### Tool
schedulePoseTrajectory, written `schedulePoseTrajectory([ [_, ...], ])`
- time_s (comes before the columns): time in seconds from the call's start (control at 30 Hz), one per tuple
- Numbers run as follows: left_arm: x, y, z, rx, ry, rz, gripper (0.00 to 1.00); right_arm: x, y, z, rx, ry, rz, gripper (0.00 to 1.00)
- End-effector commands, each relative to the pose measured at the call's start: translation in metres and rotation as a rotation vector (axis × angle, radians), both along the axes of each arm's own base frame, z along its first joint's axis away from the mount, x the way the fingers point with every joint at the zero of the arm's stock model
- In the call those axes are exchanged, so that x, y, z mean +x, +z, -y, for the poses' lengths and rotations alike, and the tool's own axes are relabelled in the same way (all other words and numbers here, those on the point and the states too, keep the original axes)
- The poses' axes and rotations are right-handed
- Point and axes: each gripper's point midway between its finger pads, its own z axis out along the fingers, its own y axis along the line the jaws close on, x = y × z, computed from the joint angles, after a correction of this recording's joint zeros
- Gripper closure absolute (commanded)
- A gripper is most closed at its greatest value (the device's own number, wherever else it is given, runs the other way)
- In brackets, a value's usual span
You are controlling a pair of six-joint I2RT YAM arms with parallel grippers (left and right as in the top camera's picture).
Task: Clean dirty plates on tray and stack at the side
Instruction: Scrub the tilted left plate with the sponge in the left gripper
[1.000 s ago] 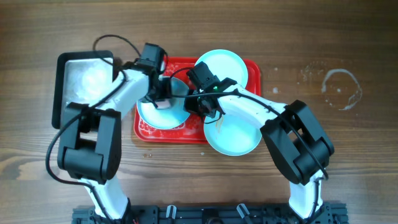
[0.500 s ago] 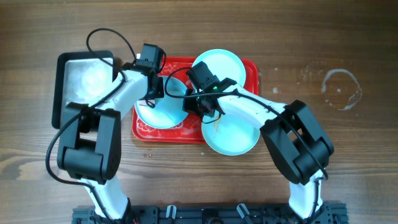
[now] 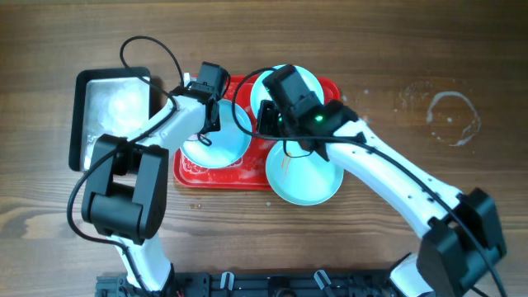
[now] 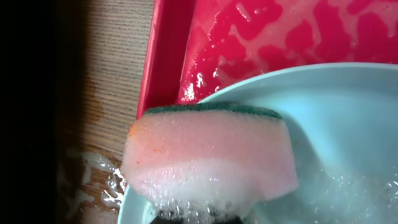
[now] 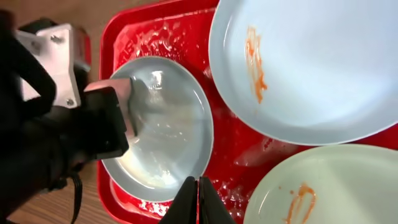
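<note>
L gripper [image 3: 206, 136] clamped on soapy sponge [image 4: 208, 155], scrubbing 1st plate [image 5: 168, 124]; R gripper [image 5: 198, 193] closed, empty; far-edge plate [image 5: 311, 56] & near-edge plate [image 5: 323, 186] smeared, none stacked

Overhead: the left gripper [image 3: 206, 134] has its fingertips under its own wrist, not discernible; the right arm [image 3: 388, 169] masks much of the far plate [image 3: 319, 84] and the middle of the tray [image 3: 188, 169]. Left wrist view: the sponge [image 4: 208, 155] screens the fingers behind it; left margin black, contents undeterminable; the soapy plate [image 4: 348, 124] is cut by the right and bottom edges. Right wrist view: the right gripper [image 5: 198, 198] shows closed tips only, at the bottom edge; the near plate [image 5: 336, 186] is cut off there too.
</note>
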Motion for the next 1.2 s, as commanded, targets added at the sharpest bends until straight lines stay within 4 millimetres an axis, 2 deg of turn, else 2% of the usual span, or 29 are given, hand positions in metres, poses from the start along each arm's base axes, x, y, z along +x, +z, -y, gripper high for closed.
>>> schedulePoseTrajectory([
  [0.0, -0.018, -0.025, -0.003, 0.001, 0.047, -0.066, 0.96, -0.001, -0.025, -0.002, -0.013, -0.023, -0.064, 0.91],
  [0.07, -0.019, -0.026, -0.001, -0.012, 0.050, -0.070, 0.96, -0.005, -0.047, -0.014, 0.014, -0.004, -0.136, 0.64],
  [0.17, -0.019, -0.027, 0.003, -0.037, 0.059, -0.070, 0.96, -0.011, -0.085, -0.033, 0.078, -0.001, -0.262, 0.60],
  [0.2, -0.019, -0.027, 0.003, -0.040, 0.070, -0.066, 0.96, -0.012, -0.096, -0.037, 0.090, 0.002, -0.290, 0.54],
  [0.33, -0.020, -0.028, 0.007, -0.064, 0.066, -0.075, 0.96, -0.014, -0.127, -0.045, 0.102, -0.006, -0.357, 0.52],
  [0.43, -0.020, -0.028, 0.007, -0.064, 0.066, -0.075, 0.96, -0.014, -0.136, -0.045, 0.104, -0.029, -0.372, 0.52],
  [0.5, -0.020, -0.028, 0.007, -0.064, 0.066, -0.075, 0.96, -0.013, -0.151, -0.048, 0.109, -0.064, -0.394, 0.53],
  [0.57, -0.020, -0.028, 0.007, -0.065, 0.066, -0.075, 0.96, -0.013, -0.159, -0.049, 0.109, -0.071, -0.402, 0.56],
  [0.6, -0.020, -0.028, 0.007, -0.065, 0.066, -0.074, 0.96, -0.012, -0.161, -0.050, 0.113, -0.083, -0.406, 0.62],
  [0.67, -0.020, -0.028, 0.007, -0.065, 0.066, -0.075, 0.96, -0.011, -0.161, -0.051, 0.118, -0.083, -0.402, 0.77],
  [0.7, -0.020, -0.028, 0.007, -0.065, 0.066, -0.074, 0.96, -0.012, -0.163, -0.050, 0.114, -0.083, -0.405, 0.96],
  [0.83, -0.020, -0.028, 0.007, -0.065, 0.066, -0.075, 0.96, -0.013, -0.161, -0.052, 0.121, -0.057, -0.408, 0.96],
  [0.9, -0.022, -0.028, 0.006, -0.062, 0.066, -0.082, 0.96, -0.010, -0.147, -0.053, 0.139, -0.006, -0.377, 0.96],
  [1.03, -0.027, -0.012, 0.009, -0.086, 0.061, -0.084, 0.96, 0.007, -0.089, -0.032, 0.057, 0.016, -0.185, 0.96],
  [1.17, -0.025, 0.021, 0.034, -0.248, 0.027, -0.033, 0.96, 0.009, -0.056, 0.005, -0.098, -0.018, -0.072, 0.96],
])
